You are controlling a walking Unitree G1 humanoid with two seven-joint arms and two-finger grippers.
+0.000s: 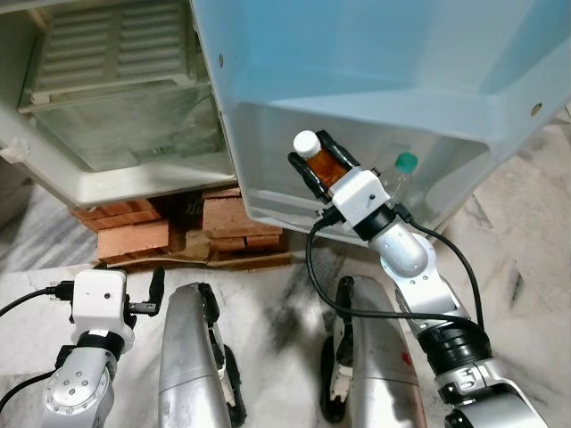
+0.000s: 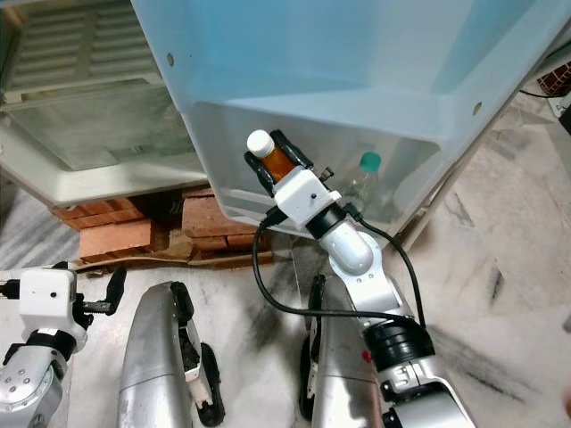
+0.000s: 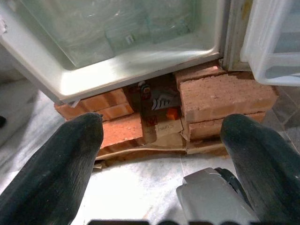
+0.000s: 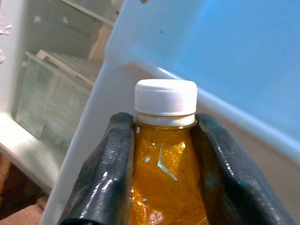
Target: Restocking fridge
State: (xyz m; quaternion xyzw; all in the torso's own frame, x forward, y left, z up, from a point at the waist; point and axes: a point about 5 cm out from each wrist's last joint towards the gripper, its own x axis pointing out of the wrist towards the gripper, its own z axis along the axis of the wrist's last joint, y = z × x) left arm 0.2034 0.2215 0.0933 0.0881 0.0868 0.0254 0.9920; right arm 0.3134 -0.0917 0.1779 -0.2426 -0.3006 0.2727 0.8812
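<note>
My right gripper (image 1: pixel 318 164) is shut on an orange-brown bottle (image 1: pixel 326 164) with a white cap (image 4: pixel 166 100). It holds the bottle up in front of the lower shelf of the open fridge door (image 1: pixel 375 62). A clear bottle with a green cap (image 1: pixel 405 164) stands in that door shelf, just right of the held one. In the right wrist view both black fingers (image 4: pixel 103 173) press the bottle's shoulders. My left gripper (image 3: pixel 164 140) hangs low at the left, open and empty, facing the fridge's base.
The fridge body (image 1: pixel 116 98) is open at the left, with a glass shelf and a clear drawer. It rests on red bricks (image 1: pixel 143 234) and cardboard. Marble floor (image 1: pixel 517 241) lies around, and my two silver legs (image 1: pixel 192 357) show below.
</note>
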